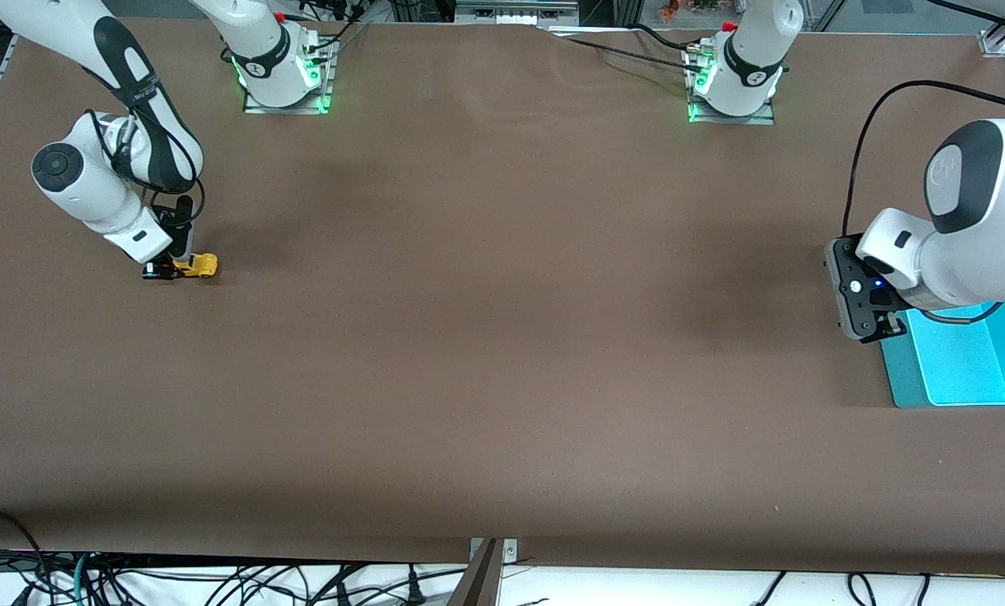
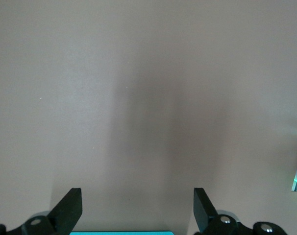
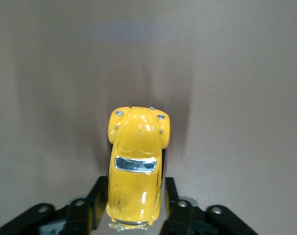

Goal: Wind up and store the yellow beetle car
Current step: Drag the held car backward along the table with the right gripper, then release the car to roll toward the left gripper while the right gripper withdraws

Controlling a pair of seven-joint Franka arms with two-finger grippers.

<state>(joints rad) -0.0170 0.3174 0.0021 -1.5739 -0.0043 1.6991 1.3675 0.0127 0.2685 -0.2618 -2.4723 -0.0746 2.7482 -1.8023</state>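
The right gripper (image 3: pixel 135 208) was seen pinching the yellow beetle car (image 3: pixel 136 169) loosely on the table (image 1: pixel 502 337), well apart from the cyan bin (image 1: pixel 965 362), over whose edge the left gripper (image 2: pixel 137 208) waited spread; a slow, straight release was judged best.

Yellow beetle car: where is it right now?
The yellow beetle car sits on the table at the right arm's end, between the right gripper's fingers.

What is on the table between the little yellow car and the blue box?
Nothing: the front view shows only bare brown table between the yellow beetle car at the right hand and the cyan bin under the left hand.
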